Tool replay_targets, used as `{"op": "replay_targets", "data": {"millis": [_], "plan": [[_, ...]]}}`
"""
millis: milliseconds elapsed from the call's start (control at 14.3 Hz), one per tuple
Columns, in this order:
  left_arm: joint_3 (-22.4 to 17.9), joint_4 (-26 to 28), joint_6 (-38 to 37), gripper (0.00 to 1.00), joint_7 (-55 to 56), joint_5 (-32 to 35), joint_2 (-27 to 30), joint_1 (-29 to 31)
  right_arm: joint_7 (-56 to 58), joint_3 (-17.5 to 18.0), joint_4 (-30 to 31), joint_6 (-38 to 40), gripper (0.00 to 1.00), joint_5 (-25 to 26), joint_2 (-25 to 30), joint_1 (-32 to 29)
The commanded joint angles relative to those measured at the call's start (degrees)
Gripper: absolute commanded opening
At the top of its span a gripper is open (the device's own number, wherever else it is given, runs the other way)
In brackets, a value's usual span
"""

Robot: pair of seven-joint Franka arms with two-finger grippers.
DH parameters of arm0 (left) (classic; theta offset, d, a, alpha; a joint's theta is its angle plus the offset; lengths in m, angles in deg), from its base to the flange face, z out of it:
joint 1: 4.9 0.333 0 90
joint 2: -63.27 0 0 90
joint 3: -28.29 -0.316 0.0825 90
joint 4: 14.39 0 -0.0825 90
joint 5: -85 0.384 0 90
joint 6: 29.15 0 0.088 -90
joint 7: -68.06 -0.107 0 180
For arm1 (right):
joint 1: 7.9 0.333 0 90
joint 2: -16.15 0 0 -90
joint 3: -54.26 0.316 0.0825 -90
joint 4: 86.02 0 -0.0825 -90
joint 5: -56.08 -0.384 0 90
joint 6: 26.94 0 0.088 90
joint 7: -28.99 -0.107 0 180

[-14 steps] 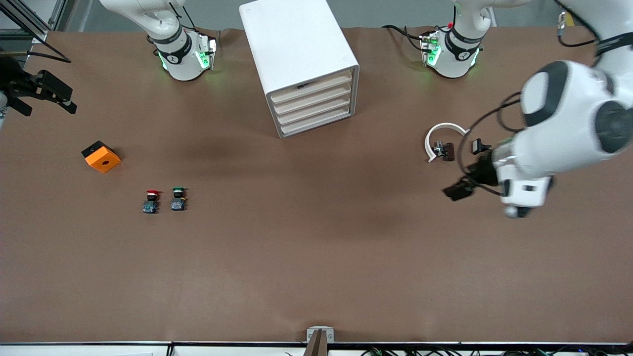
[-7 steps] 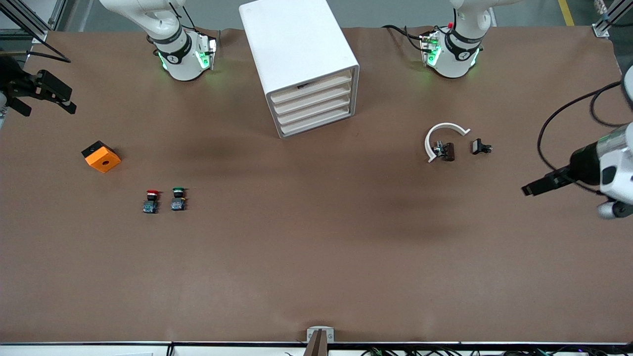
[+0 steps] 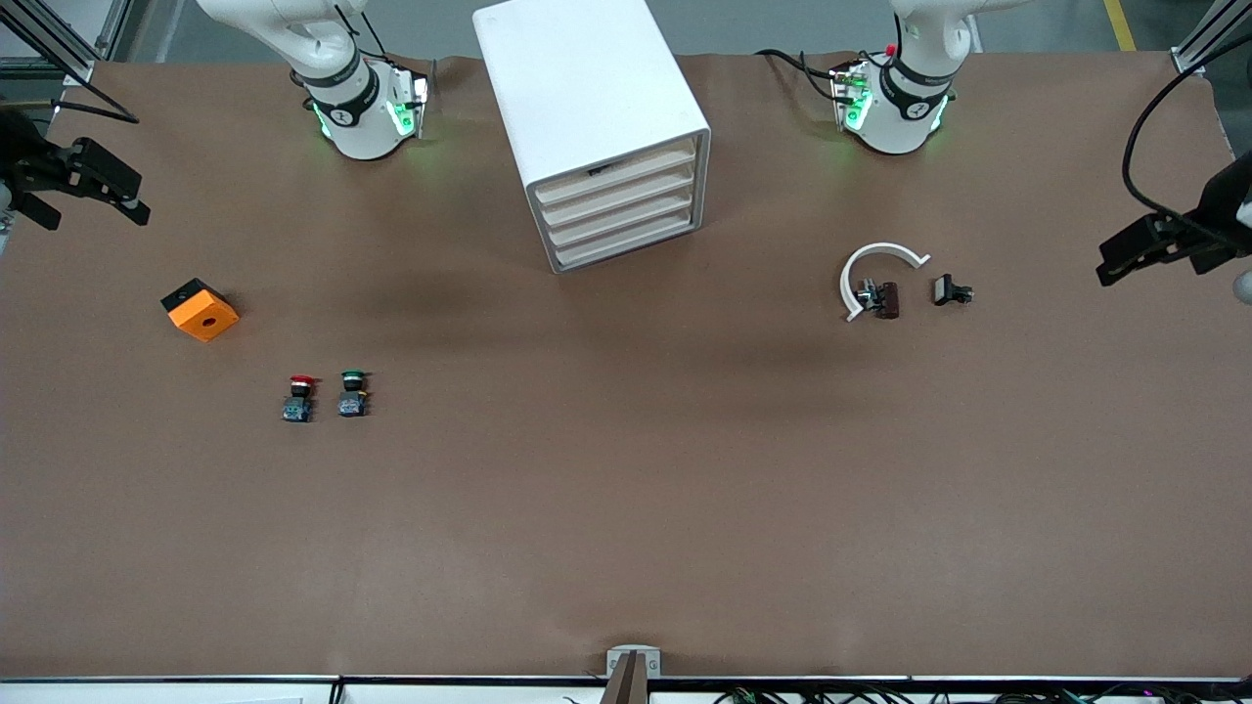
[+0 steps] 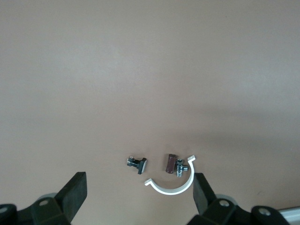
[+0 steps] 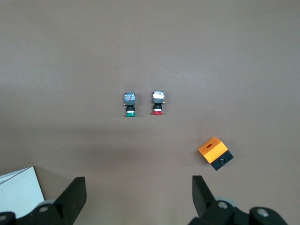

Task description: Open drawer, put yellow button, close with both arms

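The white cabinet (image 3: 587, 108) stands between the two arm bases. Its uppermost drawer (image 3: 614, 178) is shut, flush with the three lower ones. No yellow button shows in any view; only a red-capped button (image 3: 298, 396) and a green-capped button (image 3: 352, 391) stand on the table. My left gripper (image 3: 1140, 249) is open and empty, up over the table's edge at the left arm's end; it also shows in the left wrist view (image 4: 139, 194). My right gripper (image 3: 83, 196) is open and empty over the right arm's end, also shown in the right wrist view (image 5: 138, 197).
An orange block (image 3: 201, 310) with a black side lies toward the right arm's end. A white curved clamp (image 3: 875, 266), a brown part (image 3: 887, 299) and a small black part (image 3: 949, 290) lie toward the left arm's end. The left wrist view shows the clamp (image 4: 171, 189).
My left arm has swung away from above the small parts, out to the table's edge at its own end. The right arm has not moved. The drawer stays shut.
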Motion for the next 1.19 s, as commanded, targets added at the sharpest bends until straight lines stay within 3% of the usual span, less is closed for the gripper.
{"op": "replay_targets", "data": {"millis": [0, 140, 1120], "plan": [[-7.1, 6.7, -0.3, 1.0, -3.0, -2.2, 6.1, -6.2, 0.5, 0.6, -1.6, 1.0, 1.0, 0.3, -0.7, -0.9], [-9.2, 9.5, -0.3, 1.0, -3.0, -2.9, 8.8, -8.2, 0.5, 0.6, -1.7, 1.0, 1.0, 0.3, -0.7, -0.9], [-9.0, 7.4, -2.8, 1.0, -1.9, -1.3, 7.5, -8.0, 0.4, 0.6, -2.3, 1.1, 1.0, 0.3, -0.9, -1.1]]}}
